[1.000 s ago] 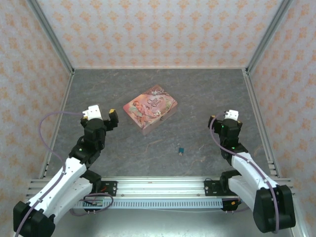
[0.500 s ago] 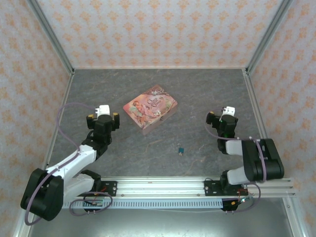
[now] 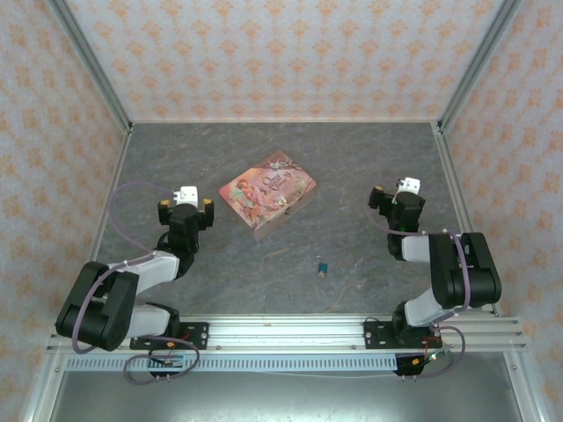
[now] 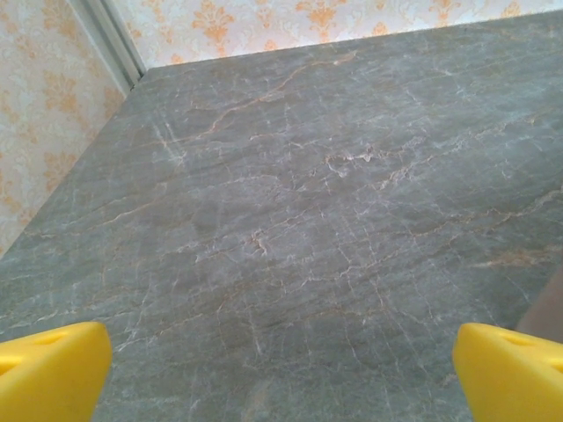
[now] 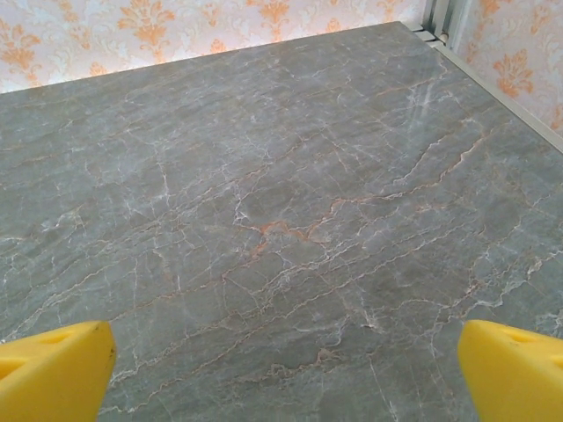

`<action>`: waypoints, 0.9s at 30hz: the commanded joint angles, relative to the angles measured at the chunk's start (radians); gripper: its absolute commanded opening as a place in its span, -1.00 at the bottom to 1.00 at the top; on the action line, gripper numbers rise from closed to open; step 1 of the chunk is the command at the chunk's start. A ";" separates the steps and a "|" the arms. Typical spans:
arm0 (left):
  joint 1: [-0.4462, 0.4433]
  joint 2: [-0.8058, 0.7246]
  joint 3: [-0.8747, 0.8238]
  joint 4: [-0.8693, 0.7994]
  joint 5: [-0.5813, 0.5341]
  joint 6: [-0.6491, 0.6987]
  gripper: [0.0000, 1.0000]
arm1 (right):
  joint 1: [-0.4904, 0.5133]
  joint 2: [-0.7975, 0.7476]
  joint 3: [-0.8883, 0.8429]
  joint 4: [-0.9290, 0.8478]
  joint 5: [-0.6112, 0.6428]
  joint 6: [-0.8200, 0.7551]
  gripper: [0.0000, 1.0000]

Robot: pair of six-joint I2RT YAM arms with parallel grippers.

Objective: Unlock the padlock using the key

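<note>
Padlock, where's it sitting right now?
Top view: the padlock lies on the table just right of centre, on the near side of the pink tin, apart from it.

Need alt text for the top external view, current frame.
A tiny teal padlock lies untouched on the grey marbled table near the front centre, with a pink picture-printed tin behind it. The left end effector and right end effector sit off to either side, the left one close beside the tin, the right one well apart from both.
</note>
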 commanded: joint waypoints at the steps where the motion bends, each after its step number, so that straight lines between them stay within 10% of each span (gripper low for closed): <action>1: 0.038 0.090 -0.019 0.221 0.075 0.007 1.00 | -0.003 0.001 0.002 -0.017 0.006 0.012 0.98; 27: 0.139 0.177 0.095 0.076 0.146 -0.083 1.00 | 0.007 0.001 0.002 -0.018 0.024 0.005 0.98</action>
